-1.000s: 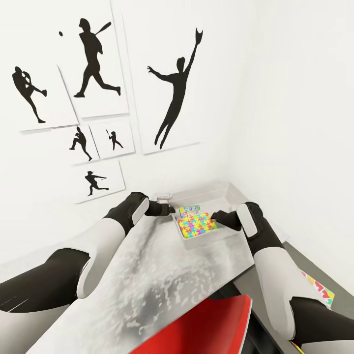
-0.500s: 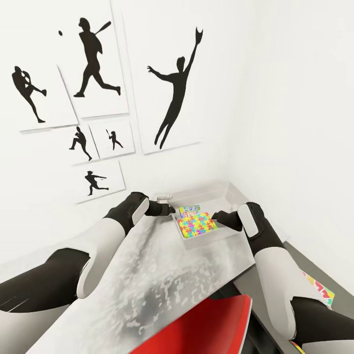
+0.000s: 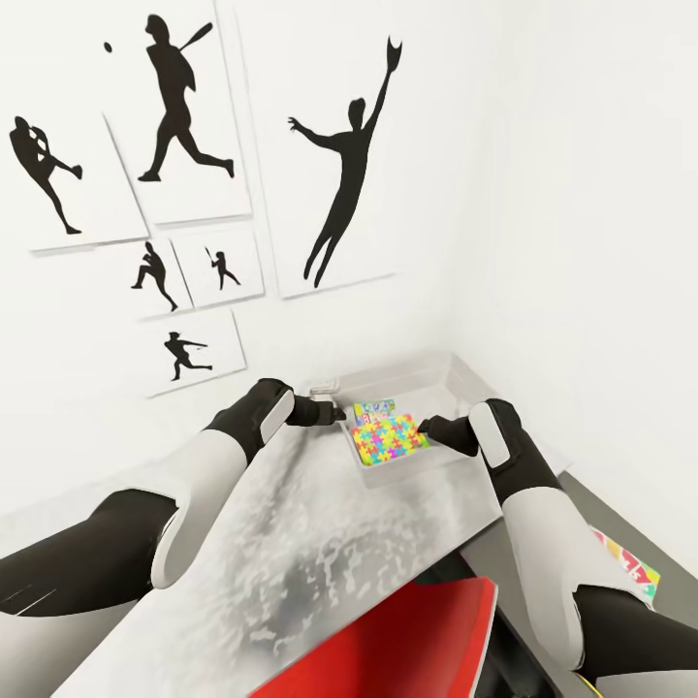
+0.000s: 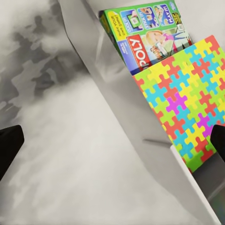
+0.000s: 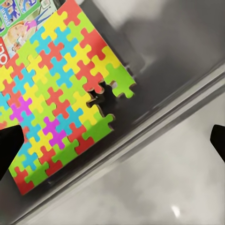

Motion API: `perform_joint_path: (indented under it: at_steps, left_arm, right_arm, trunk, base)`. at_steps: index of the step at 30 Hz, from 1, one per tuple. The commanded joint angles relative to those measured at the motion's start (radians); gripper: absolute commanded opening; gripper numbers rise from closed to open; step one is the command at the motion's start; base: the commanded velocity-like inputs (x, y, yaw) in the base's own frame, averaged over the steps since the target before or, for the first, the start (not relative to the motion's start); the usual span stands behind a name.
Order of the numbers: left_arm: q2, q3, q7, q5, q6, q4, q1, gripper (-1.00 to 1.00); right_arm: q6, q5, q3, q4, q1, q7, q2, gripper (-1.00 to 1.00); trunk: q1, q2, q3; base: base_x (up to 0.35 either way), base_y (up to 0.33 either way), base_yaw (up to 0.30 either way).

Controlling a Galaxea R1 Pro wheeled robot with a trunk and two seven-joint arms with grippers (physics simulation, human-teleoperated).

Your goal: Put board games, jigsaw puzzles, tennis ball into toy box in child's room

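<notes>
The white toy box (image 3: 412, 467) stands on the mottled grey table near the wall corner. Inside it lies a many-coloured jigsaw puzzle (image 3: 388, 438), partly over a green board game (image 3: 373, 412). My left gripper (image 3: 336, 415) is at the box's left rim and my right gripper (image 3: 425, 426) over its near rim. In the left wrist view the gripper (image 4: 114, 143) is open over the box wall (image 4: 126, 108), with the board game (image 4: 145, 35) and puzzle (image 4: 187, 98) beyond. My right gripper (image 5: 114, 143) is open above the puzzle (image 5: 61, 89) and box wall (image 5: 154, 126).
A red chair-like surface (image 3: 407, 640) sits below the table's near edge. A colourful flat item (image 3: 628, 569) lies on the grey surface at the lower right. Silhouette posters (image 3: 339, 165) hang on the white wall behind the table (image 3: 320, 543).
The head view has shifted a little, so the posters sit further left and higher. Both arms and the toy box stand much as before.
</notes>
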Motion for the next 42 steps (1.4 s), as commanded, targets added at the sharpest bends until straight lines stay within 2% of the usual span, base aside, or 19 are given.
perform_joint_path:
  at_steps: [1, 17, 20, 23, 26, 31, 42]
  left_arm:
    - [0.000, -0.002, 0.001, 0.005, 0.004, -0.001, -0.001, 1.00]
    - [0.000, -0.004, -0.001, 0.007, 0.010, -0.015, -0.001, 1.00]
    - [0.000, -0.004, -0.001, 0.036, 0.014, -0.033, -0.001, 1.00]
    - [0.000, -0.004, 0.000, 0.089, 0.017, -0.041, -0.001, 1.00]
    - [0.000, -0.004, 0.000, 0.114, 0.020, -0.044, -0.001, 1.00]
    - [0.000, -0.005, 0.000, 0.129, 0.026, -0.048, -0.001, 1.00]
    - [0.000, -0.006, -0.007, 0.132, 0.035, -0.051, -0.002, 1.00]
  right_arm:
    - [0.003, -0.011, -0.003, -0.001, -0.001, -0.010, 0.001, 1.00]
    - [0.001, -0.010, -0.001, -0.001, -0.001, -0.010, 0.002, 1.00]
    - [0.001, -0.010, -0.001, -0.001, -0.001, -0.010, 0.002, 1.00]
    - [0.001, -0.010, -0.001, -0.001, -0.001, -0.010, 0.002, 1.00]
    - [0.001, -0.010, 0.000, -0.001, -0.001, -0.009, 0.003, 1.00]
    - [0.001, -0.010, 0.000, -0.001, -0.001, -0.009, 0.005, 1.00]
    - [0.001, -0.010, 0.001, -0.001, -0.001, -0.008, 0.006, 1.00]
  trunk:
    - [0.001, -0.002, -0.004]
    - [0.001, -0.002, -0.030]
    - [0.001, -0.002, -0.035]
    - [0.001, -0.002, -0.040]
    - [0.001, -0.002, -0.045]
    - [0.001, -0.002, -0.053]
    - [0.001, -0.002, -0.071]
  base:
    - [0.000, 0.000, 0.000]
    - [0.000, 0.000, 0.000]
    - [0.000, 0.000, 0.000]
    - [0.000, 0.000, 0.000]
    - [0.000, 0.000, 0.000]
    - [0.000, 0.000, 0.000]
    - [0.000, 0.000, 0.000]
